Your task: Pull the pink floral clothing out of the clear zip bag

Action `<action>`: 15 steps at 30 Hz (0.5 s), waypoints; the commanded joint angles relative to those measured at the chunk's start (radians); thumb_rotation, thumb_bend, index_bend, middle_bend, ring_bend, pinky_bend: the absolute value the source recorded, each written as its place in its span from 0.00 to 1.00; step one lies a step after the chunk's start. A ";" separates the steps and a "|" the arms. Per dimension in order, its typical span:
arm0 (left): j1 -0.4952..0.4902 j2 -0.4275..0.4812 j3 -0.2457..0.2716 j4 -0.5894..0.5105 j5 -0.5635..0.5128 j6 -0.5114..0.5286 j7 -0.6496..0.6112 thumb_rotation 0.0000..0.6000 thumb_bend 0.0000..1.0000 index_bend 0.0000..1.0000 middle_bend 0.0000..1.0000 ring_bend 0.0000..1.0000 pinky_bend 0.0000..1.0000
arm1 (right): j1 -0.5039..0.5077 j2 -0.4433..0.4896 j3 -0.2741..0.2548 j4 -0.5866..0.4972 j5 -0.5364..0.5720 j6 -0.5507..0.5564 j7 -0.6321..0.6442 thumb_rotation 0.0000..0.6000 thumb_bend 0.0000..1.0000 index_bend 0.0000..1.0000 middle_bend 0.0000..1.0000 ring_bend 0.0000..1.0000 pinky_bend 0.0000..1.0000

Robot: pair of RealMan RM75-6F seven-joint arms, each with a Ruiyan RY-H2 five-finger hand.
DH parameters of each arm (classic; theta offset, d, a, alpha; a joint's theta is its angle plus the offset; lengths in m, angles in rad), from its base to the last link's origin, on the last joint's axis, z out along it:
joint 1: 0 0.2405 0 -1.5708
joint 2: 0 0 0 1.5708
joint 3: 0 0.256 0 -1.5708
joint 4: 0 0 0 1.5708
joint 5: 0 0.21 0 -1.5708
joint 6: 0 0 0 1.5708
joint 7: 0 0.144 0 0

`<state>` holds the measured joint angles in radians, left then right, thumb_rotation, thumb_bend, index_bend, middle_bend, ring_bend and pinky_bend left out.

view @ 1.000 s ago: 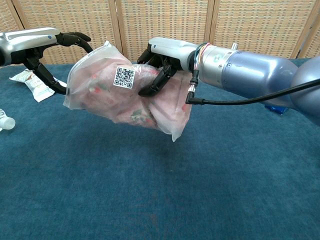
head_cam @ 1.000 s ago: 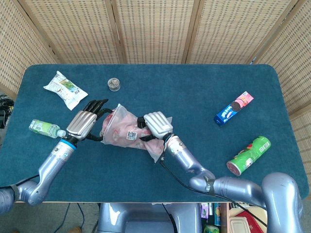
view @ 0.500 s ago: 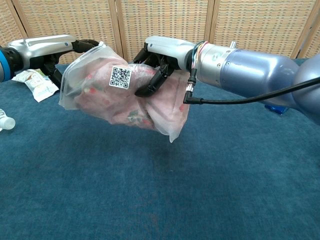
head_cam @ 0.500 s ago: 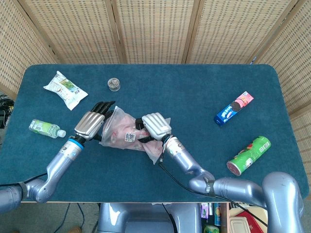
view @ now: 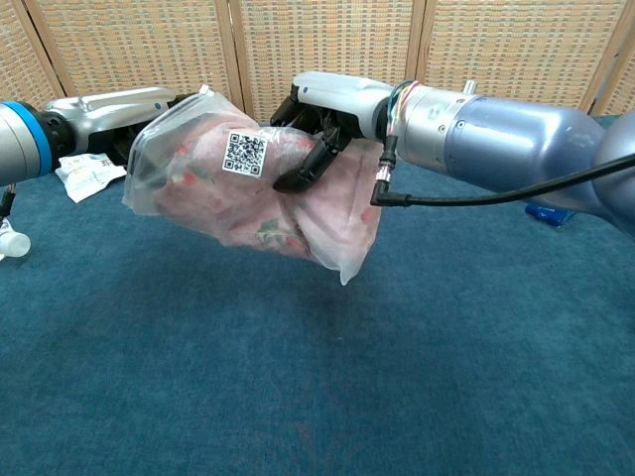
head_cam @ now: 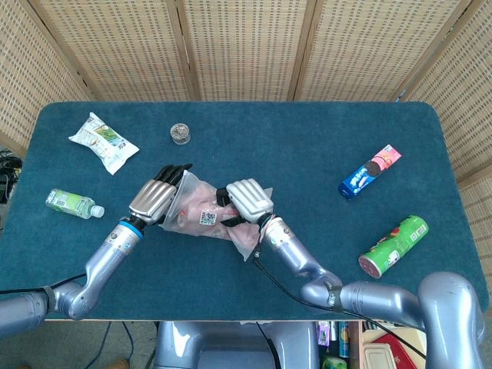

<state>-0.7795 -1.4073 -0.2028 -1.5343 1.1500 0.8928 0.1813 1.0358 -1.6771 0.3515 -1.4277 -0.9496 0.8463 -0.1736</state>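
Note:
The clear zip bag (head_cam: 201,217) (view: 248,188) hangs above the blue table, holding the pink floral clothing (view: 213,198) and bearing a QR sticker (view: 243,153). My right hand (head_cam: 247,198) (view: 322,117) grips the bag's upper right side, dark fingers pressing into the plastic. At the bag's open left end is my left hand (head_cam: 156,198) (view: 104,107), with outstretched fingers at the mouth's edge. The bag hides their tips in the chest view. I see nothing held in that hand.
A white-green snack packet (head_cam: 102,142) and a small round jar (head_cam: 181,134) lie at the back left. A green bottle (head_cam: 71,204) lies at the left edge. A blue-pink cookie pack (head_cam: 370,171) and a green can (head_cam: 393,246) lie on the right.
My left hand has moved right and closed in on the bag's open end, its fingers now at the mouth. The right hand keeps its grip, and the bag has shifted slightly.

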 commanded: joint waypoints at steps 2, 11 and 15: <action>-0.014 -0.015 -0.004 0.018 -0.005 -0.002 0.010 1.00 0.55 0.64 0.00 0.00 0.00 | -0.004 0.001 -0.004 0.003 0.002 0.001 0.004 1.00 0.81 0.61 0.68 0.57 0.48; -0.043 -0.044 -0.007 0.053 -0.002 -0.026 0.002 1.00 0.55 0.66 0.00 0.00 0.00 | -0.027 0.011 -0.016 -0.004 -0.004 0.011 0.024 1.00 0.84 0.61 0.68 0.57 0.48; -0.053 -0.055 -0.002 0.070 0.004 -0.036 0.002 1.00 0.55 0.66 0.00 0.00 0.00 | -0.040 0.019 -0.025 -0.011 -0.011 0.013 0.036 1.00 0.85 0.61 0.68 0.57 0.48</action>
<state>-0.8292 -1.4581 -0.2062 -1.4696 1.1520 0.8594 0.1824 0.9986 -1.6597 0.3286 -1.4369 -0.9582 0.8588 -0.1401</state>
